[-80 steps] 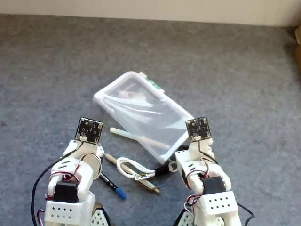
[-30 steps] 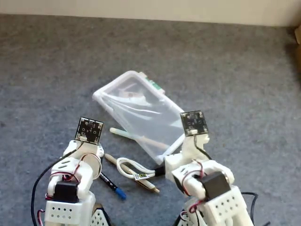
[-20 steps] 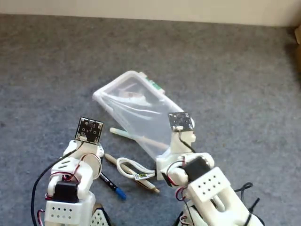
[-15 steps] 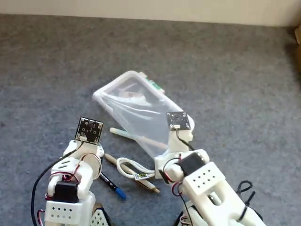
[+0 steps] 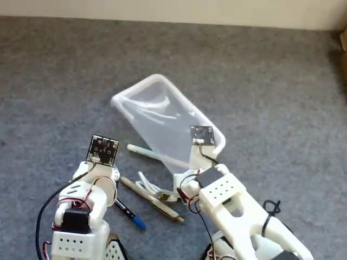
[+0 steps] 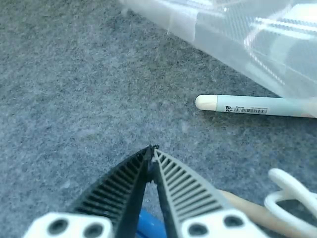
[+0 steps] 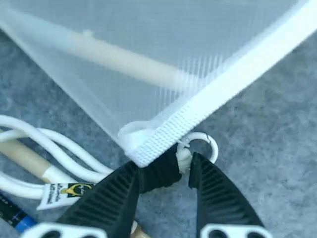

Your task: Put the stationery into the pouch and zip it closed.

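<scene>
At a corner of the pouch (image 5: 162, 116), the right claw (image 7: 163, 167) had the cable's black wrap between its fingers (left claw (image 6: 151, 150) closed, empty); the grip might slip.

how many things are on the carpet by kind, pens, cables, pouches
pens: 3 (mint pen with white cap, beige pen, black pen with blue cap)
coiled white cable: 1
translucent white mesh pouch: 1
total: 5
</scene>
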